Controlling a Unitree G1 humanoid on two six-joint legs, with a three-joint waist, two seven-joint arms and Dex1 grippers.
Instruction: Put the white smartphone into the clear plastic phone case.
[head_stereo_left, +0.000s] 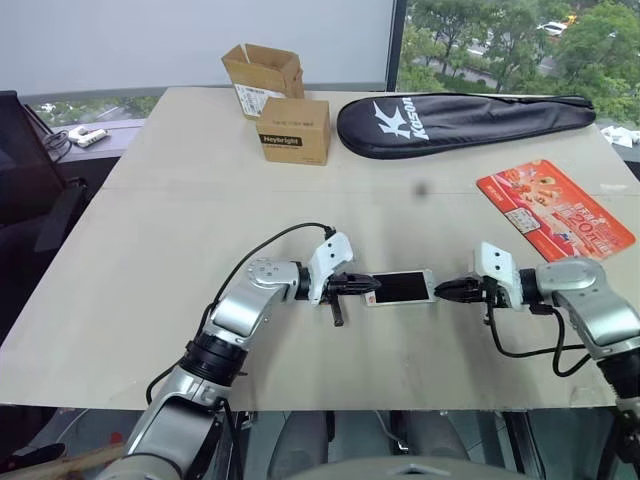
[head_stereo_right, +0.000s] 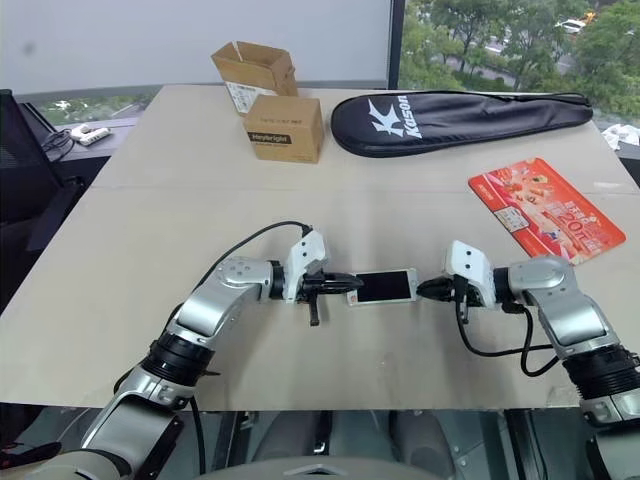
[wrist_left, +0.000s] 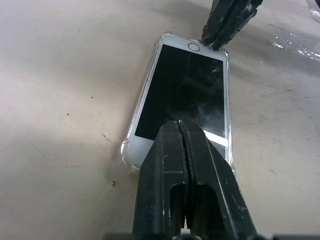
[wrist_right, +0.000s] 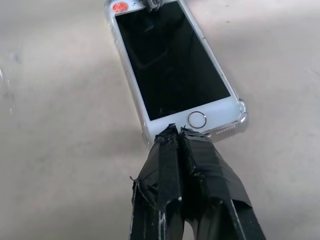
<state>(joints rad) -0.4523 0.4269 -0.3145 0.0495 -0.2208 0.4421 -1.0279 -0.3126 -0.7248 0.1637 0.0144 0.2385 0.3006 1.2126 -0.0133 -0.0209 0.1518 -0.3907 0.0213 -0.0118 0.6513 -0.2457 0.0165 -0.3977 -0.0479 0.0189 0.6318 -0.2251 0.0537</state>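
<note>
The phone (wrist_right: 172, 65) lies in the case (wrist_right: 239, 118) near the table's (head_stereo_left: 200, 200) front edge. Uneven pressing could pop a corner out or skid it. The left gripper (wrist_left: 182, 131), fingers together, presses one end; the right gripper (wrist_right: 176, 134), likewise closed, touches the home-button end.

Glossy glass-fronted white smartphone (wrist_right: 172, 65), matt table (wrist_right: 60, 150)
</note>
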